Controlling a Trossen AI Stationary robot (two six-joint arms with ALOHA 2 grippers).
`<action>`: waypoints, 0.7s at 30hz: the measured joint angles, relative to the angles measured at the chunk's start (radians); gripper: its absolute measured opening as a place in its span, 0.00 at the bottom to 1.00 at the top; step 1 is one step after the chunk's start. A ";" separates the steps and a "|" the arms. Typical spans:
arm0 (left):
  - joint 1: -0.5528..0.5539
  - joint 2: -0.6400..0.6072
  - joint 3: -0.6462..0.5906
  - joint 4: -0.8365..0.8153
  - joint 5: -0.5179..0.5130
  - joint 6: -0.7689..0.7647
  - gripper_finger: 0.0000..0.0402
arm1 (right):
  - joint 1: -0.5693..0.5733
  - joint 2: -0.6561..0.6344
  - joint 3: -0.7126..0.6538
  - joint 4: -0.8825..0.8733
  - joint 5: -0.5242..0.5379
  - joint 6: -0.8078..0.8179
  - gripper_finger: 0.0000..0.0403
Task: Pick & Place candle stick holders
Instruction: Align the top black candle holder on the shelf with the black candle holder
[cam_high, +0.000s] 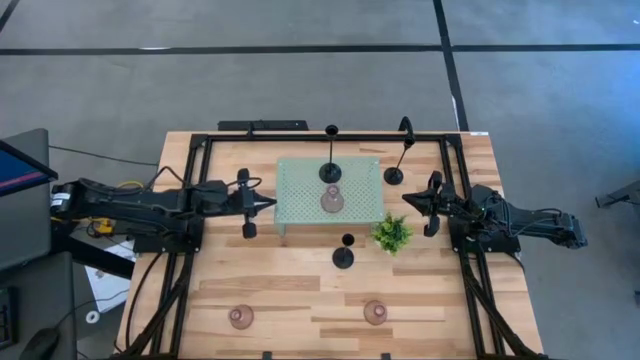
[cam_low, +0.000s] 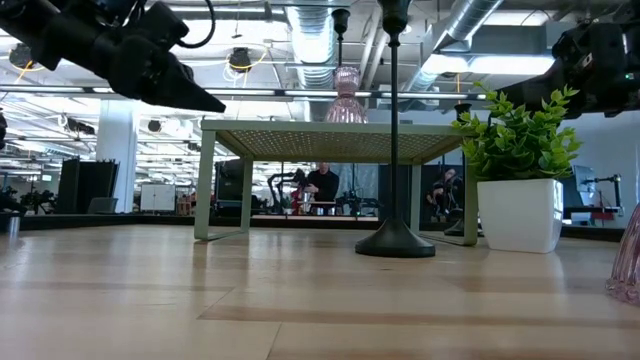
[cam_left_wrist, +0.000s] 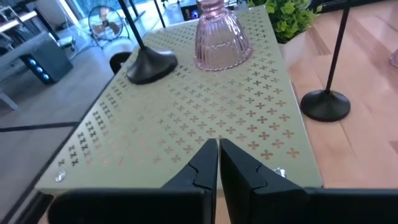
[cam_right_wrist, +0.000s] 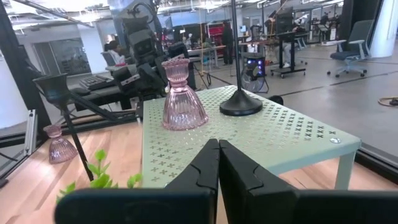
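Observation:
A pale green perforated tray (cam_high: 300, 210) stands on legs mid-table. On it stand a black holder (cam_high: 330, 172) by its disc base and a pink holder (cam_high: 332, 200); both show in the left wrist view (cam_left_wrist: 151, 65) (cam_left_wrist: 221, 37). Another black holder (cam_high: 394, 176) stands just right of the tray. A third black holder (cam_high: 343, 257) stands in front of it. Two pink holders (cam_high: 240, 317) (cam_high: 375, 313) stand near the table's near edge. My left gripper (cam_high: 272, 204) is shut and empty at the tray's left edge. My right gripper (cam_high: 407, 197) is shut and empty at its right edge.
A small green plant in a white pot (cam_high: 392, 233) stands by the tray's near right corner, close to my right gripper. A black frame (cam_high: 190, 200) runs around the work area. Bare wood lies between the tray and the two near pink holders.

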 joint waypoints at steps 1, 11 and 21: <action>0.000 -0.005 0.000 -0.001 0.000 0.001 0.04 | 0.000 0.000 0.000 0.000 0.000 0.000 0.00; 0.002 -0.043 0.000 0.000 0.000 0.003 0.04 | -0.001 0.000 0.000 0.013 0.343 -0.059 0.00; 0.002 -0.043 0.000 -0.001 0.000 0.000 0.04 | 0.000 0.001 0.000 0.017 0.440 -0.114 0.16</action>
